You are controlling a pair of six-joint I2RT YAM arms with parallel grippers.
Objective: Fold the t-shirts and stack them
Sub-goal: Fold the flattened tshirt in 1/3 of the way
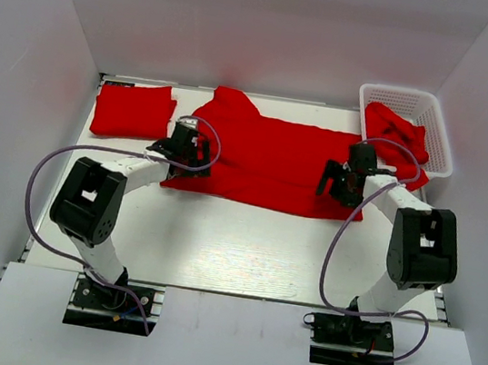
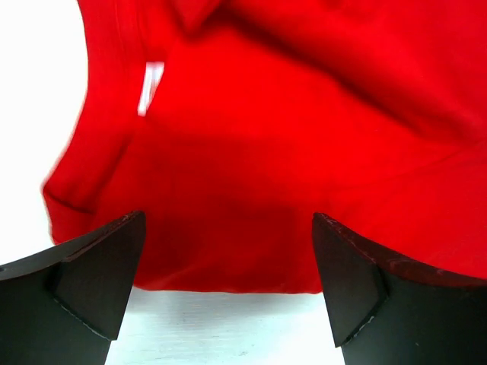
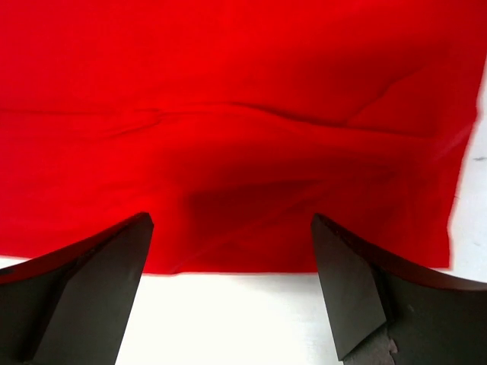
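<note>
From above. Shows one spread t-shirt [image 1: 270,163] lying flat and sideways on the tabletop [image 1: 243,247], likely so that both arms get a long near hem to lift for a fold. Puts the left hand [image 1: 189,149] over one end of that hem and the right hand [image 1: 341,180] over the other. Well apart, presumably to raise the cloth evenly. Beyond the left hand and to its outer side, a folded t-shirt [image 1: 133,109], probably the start of the stack. Beyond the right hand, a white basket [image 1: 445,130] with a bunched t-shirt [image 1: 399,130] spilling over its near rim, not yet folded by the look of it.

From the left wrist. Fingers [image 2: 99,281] spread wide, nothing pinched. Red cloth ahead of the hand and across the gap, with its hem between the fingers just behind the tips and bare tabletop nearer in. A small white label [image 2: 150,85] ahead and to the left, beside a seam. Hard to say whether the tips touch the cloth, since the angle hides any contact.

From the right wrist. Again wide open, gripping nothing. Hem straight across between the tips, bare tabletop on the near side. Side edge of the cloth off to the right of the hand, so close to the corner. Seemingly poised to come down and pinch the hem.
</note>
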